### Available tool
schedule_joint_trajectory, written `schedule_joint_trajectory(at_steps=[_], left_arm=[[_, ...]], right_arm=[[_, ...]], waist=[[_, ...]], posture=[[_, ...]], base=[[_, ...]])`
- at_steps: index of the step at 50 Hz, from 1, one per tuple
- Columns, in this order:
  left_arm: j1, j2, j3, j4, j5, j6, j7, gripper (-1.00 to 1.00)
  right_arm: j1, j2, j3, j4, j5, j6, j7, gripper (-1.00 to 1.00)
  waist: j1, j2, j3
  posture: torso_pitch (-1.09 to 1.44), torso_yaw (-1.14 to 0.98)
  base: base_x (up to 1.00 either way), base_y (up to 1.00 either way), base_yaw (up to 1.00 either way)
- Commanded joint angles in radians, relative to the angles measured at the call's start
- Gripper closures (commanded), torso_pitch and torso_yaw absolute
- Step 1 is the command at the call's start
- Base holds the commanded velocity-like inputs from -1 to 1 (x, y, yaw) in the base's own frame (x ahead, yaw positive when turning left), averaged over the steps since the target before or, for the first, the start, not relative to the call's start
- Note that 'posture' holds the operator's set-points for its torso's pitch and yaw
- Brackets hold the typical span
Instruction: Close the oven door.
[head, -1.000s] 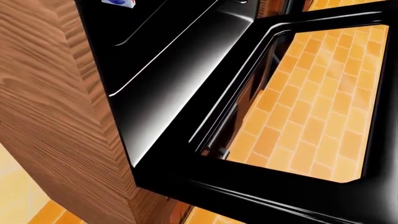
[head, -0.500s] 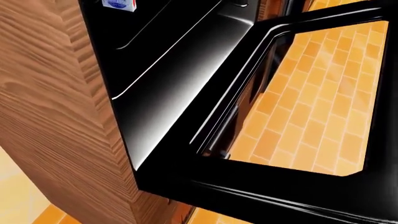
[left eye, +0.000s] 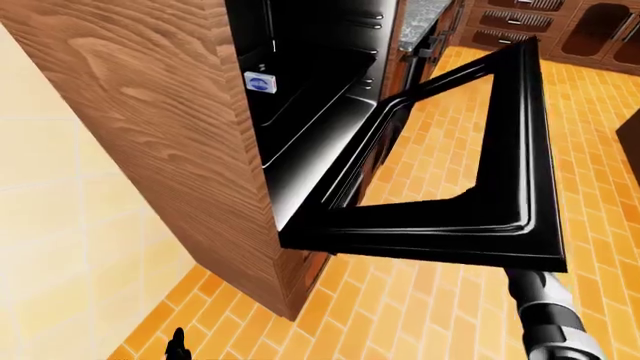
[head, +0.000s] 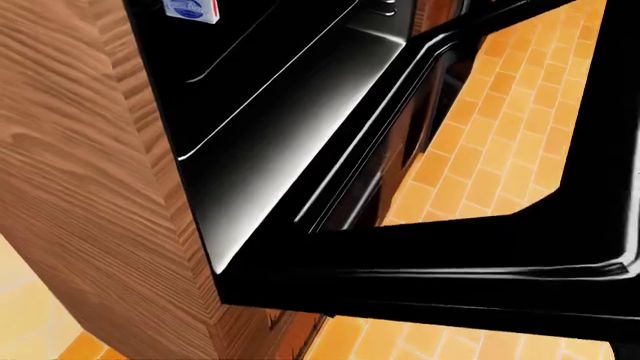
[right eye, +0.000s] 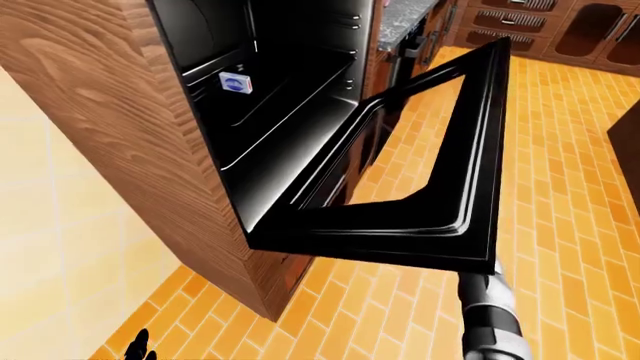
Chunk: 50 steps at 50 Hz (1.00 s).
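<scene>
Oven door (left eye: 470, 225) partly raised; right hand hidden under its edge, grip unknowable; floor (left eye: 600, 187) open.

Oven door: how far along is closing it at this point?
Done: the robot stands at the oven, and its right arm reaches up under the door's free edge; the hand itself is hidden behind the door. In hand: the door sits partly raised, tilted up off flat. Left: it is far from shut, the oven cavity wide open. The left hand hangs low, unused.
</scene>
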Motion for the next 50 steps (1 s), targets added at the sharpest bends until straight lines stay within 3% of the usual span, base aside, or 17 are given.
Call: schedule_joint_trajectory(at_steps=[1,7,16,17,33,35,39,40,50], left_arm=[[-0.009,0.013,0.004,-0.017,-0.004,-0.022,-0.001,-1.0],[-0.011,0.011,0.003,-0.017,-0.004,-0.02,0.0,-1.0],[-0.019,0.011,0.002,-0.017,-0.006,-0.017,0.001,-1.0],[-0.014,0.007,-0.001,-0.017,-0.003,-0.02,0.002,-1.0],[-0.012,0.009,0.003,-0.016,-0.003,-0.018,-0.001,-1.0],[-0.01,0.009,0.004,-0.016,-0.004,-0.018,-0.003,-1.0],[-0.008,0.009,0.006,-0.016,-0.005,-0.018,-0.004,-1.0],[-0.012,0.007,0.006,-0.017,-0.007,-0.015,-0.008,-1.0],[-0.01,0.009,0.01,-0.016,-0.012,-0.014,-0.015,-1.0]], right_arm=[[-0.033,-0.016,-0.01,-0.086,-0.009,0.021,-0.025,-1.0],[-0.116,0.001,0.021,-0.238,-0.047,0.154,-0.092,-1.0],[-0.299,0.047,0.077,-0.175,-0.118,0.204,-0.087,-1.0],[-0.381,0.064,0.111,-0.133,-0.143,0.214,-0.082,-1.0],[-0.759,0.142,0.176,0.208,-0.344,0.182,0.014,-1.0],[-0.87,0.168,0.198,0.311,-0.393,0.174,0.043,-1.0],[-0.941,0.202,0.192,0.377,-0.443,0.166,0.061,-1.0],[-1.048,0.252,0.211,0.449,-0.476,0.176,0.061,-1.0],[-1.147,0.336,0.19,0.487,-0.598,0.192,0.095,-1.0]], waist=[[-0.001,-0.003,-0.018],[0.0,-0.001,-0.019],[-0.007,0.007,-0.021],[-0.007,0.008,-0.021],[-0.011,0.023,-0.02],[-0.011,0.025,-0.02],[-0.017,0.034,-0.016],[-0.018,0.036,-0.015],[-0.028,0.054,-0.005]], posture=[[0.0,0.0],[0.0,0.0],[0.0,0.0],[0.0,0.0],[0.0,0.0],[0.0,0.0],[0.0,0.0],[0.0,0.0],[0.0,0.0]], base=[[0.0,0.0,0.0],[0.0,0.0,0.0],[0.0,0.0,0.0],[0.0,0.0,0.0],[0.0,0.0,0.0],[0.0,0.0,0.0],[0.0,0.0,0.0],[0.0,0.0,0.0],[0.0,0.0,0.0]])
